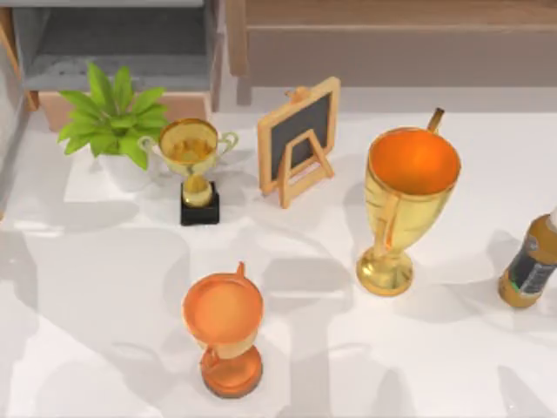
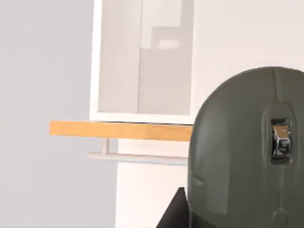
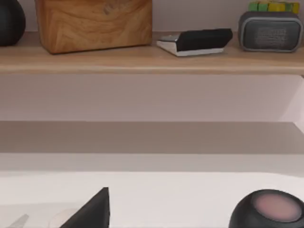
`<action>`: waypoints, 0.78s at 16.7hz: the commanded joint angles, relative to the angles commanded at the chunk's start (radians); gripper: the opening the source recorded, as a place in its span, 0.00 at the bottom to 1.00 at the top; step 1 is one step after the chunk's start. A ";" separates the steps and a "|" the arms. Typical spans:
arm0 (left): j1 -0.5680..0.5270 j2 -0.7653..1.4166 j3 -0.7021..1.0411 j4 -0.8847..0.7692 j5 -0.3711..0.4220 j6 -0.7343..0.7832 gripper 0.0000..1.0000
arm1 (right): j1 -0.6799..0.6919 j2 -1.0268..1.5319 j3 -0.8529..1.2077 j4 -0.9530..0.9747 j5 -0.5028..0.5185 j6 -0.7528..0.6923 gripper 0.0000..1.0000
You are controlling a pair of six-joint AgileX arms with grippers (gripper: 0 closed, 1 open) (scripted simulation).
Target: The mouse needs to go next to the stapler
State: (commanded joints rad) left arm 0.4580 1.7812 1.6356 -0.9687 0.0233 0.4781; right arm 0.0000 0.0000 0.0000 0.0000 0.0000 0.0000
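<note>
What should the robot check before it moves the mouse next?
1. Dark grey-green computer mouse found: ok, close up in the left wrist view.
2. Left gripper firmly holding it: cannot tell.
3. Black and silver stapler found: ok, on the wooden shelf in the right wrist view.
4. Room beside stapler: ok, bare shelf between it and the wooden box.
5. Big gold trophy cup upright on white table: ok.

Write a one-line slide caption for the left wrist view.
Grey-green mouse with a chrome scroll wheel looms close before a pale wall and wooden ledge.
</note>
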 joint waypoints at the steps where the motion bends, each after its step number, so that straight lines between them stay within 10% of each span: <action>1: 0.012 -0.028 -0.060 0.018 -0.001 0.009 0.00 | 0.000 0.000 0.000 0.000 0.000 0.000 1.00; 13: 0.072 -0.129 -0.641 0.173 0.023 0.085 0.00 | 0.000 0.000 0.000 0.000 0.000 0.000 1.00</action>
State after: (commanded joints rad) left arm 0.5301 1.6525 0.9942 -0.7952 0.0466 0.5632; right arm 0.0000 0.0000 0.0000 0.0000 0.0000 0.0000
